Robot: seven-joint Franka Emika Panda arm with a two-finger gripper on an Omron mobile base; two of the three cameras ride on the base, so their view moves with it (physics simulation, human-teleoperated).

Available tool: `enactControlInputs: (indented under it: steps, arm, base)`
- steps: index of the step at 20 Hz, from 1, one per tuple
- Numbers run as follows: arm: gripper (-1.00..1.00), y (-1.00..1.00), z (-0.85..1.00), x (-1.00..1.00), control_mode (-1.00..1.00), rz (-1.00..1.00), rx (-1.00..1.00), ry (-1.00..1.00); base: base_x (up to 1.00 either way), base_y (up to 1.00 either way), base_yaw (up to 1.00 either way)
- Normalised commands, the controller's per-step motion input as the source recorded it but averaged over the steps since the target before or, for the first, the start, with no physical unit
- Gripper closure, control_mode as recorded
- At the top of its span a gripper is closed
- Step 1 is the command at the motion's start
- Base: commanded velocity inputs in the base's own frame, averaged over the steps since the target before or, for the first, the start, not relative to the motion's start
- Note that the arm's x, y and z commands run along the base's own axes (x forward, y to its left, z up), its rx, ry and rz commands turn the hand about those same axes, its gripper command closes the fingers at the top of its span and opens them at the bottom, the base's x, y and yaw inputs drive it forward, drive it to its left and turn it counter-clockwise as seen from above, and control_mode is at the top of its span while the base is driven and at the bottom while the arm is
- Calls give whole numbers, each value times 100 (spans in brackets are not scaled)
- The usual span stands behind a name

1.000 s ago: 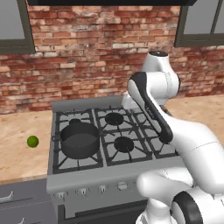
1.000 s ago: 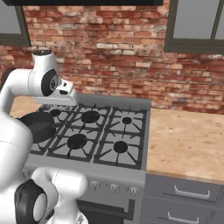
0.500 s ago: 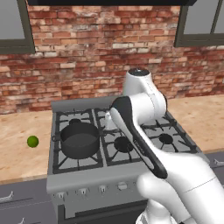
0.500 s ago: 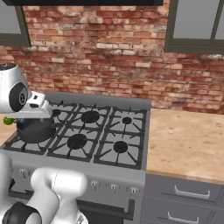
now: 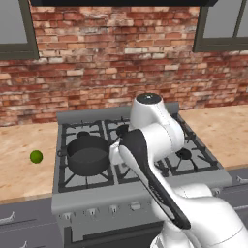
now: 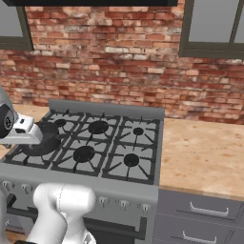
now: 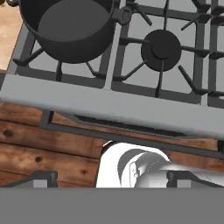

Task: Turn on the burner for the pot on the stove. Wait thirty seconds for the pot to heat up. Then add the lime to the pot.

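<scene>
Where the left base view looks over the arm, the squat dark grey metal pot (image 5: 87,155) sits lidless on the front left grate of the wide grey six-burner gas stove (image 5: 75,116), over a burner it hides. The small round bright green lime (image 5: 36,156) lies on the pale wooden counter (image 5: 19,167) to the left of the stove, well apart from the pot. A red brick wall (image 5: 111,53) rises behind.

From the right base view, the same stove shows its dark grates, and a round black burner cap (image 6: 84,153) sits bare in the front row. Part of the pot (image 6: 45,145) shows behind the white arm at the left edge.

Through the hand view, the pot stands at upper left, empty, beside the neighbouring burner. The gripper's (image 7: 112,179) two dark fingertips (image 7: 41,178) stand far apart, holding nothing.
</scene>
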Motion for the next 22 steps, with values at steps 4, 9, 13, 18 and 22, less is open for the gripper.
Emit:
enactControlInputs:
  steps: [4, 9, 13, 18, 22]
  arm:
    - [-100, 14, -49, -54, -100, -5, 13, 0]
    - [-100, 23, -60, -19, -100, -6, 21, 0]
    - [-100, 36, -64, -21, -100, -5, 15, 0]
    - [-100, 35, -55, 0, -100, -9, 0, 3]
    - [-100, 32, -18, -2, -100, 0, -5, -7]
  base:
    - [0, 0, 0]
    - [0, 0, 0]
    - [0, 0, 0]
    - [0, 0, 0]
    - [0, 0, 0]
